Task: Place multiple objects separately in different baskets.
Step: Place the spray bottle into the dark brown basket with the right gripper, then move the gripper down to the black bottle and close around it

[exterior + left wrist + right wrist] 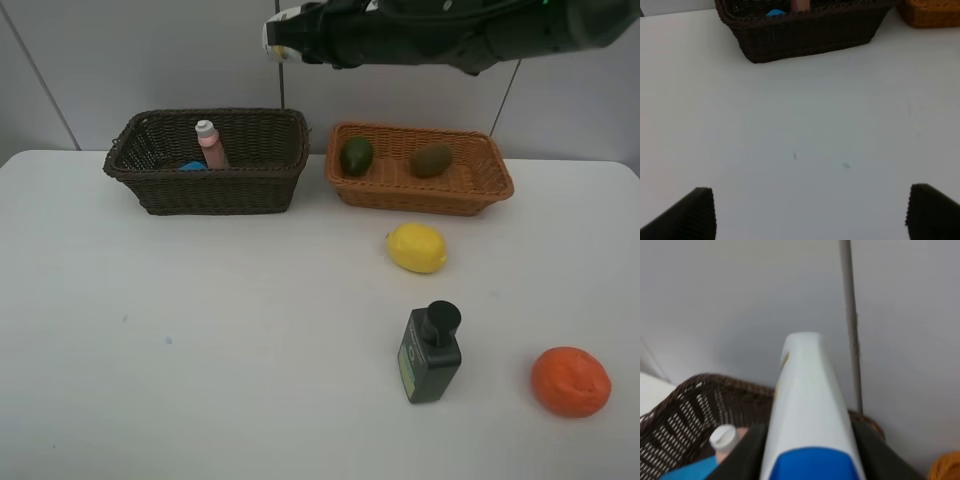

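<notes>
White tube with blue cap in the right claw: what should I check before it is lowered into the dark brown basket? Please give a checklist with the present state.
1. Right claw shut on the white blue-capped tube: ok.
2. Tube above the dark brown woven wicker basket: likely by the right wrist view, exact alignment cannot tell.
3. Room beside the pink bottle and the blue item inside: ok, the right side is empty.
4. Left claw out of the way: ok, open, empty, over the white table.
5. Height fit for release: not ok, the tube hangs high; lower first.
</notes>
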Robot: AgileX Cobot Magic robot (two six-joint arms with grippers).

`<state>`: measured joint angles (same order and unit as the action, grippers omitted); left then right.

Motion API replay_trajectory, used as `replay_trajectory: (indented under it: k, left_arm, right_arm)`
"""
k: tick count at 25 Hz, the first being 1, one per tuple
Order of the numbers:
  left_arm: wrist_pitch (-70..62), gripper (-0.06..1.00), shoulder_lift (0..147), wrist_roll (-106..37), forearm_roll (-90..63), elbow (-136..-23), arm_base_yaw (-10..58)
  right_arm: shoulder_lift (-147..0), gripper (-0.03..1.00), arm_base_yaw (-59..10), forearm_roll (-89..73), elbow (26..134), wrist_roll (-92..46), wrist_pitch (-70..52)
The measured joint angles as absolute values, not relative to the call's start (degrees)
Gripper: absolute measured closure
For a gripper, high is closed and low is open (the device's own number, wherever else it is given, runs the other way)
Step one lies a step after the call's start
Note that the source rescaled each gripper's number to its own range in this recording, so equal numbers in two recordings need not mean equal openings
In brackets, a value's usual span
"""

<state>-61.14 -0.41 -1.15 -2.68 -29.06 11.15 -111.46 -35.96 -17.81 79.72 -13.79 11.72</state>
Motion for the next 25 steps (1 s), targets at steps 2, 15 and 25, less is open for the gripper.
replay_trajectory:
  k: [2, 15, 25]
  left_arm:
    - [-61.14, -0.05, -0.41, -1.15, -2.68, -29.06, 11.15]
    - [-61.14, -0.05, -0.41, -1.15, -2.68, -29.06, 11.15]
    - [-61.14, -0.05, -0.41, -1.15, -2.74, -29.06, 11.15]
  right_arm:
    - [-115.94, 0.96, -36.77, -16.41, 79.72, -13.79, 18.13]
    - [-124.43, 0.11, -37.07, -14.22, 79.65, -6.14, 27.16]
    - [-114.31, -0.01, -36.28, -15.86, 79.65, -5.42, 5.59]
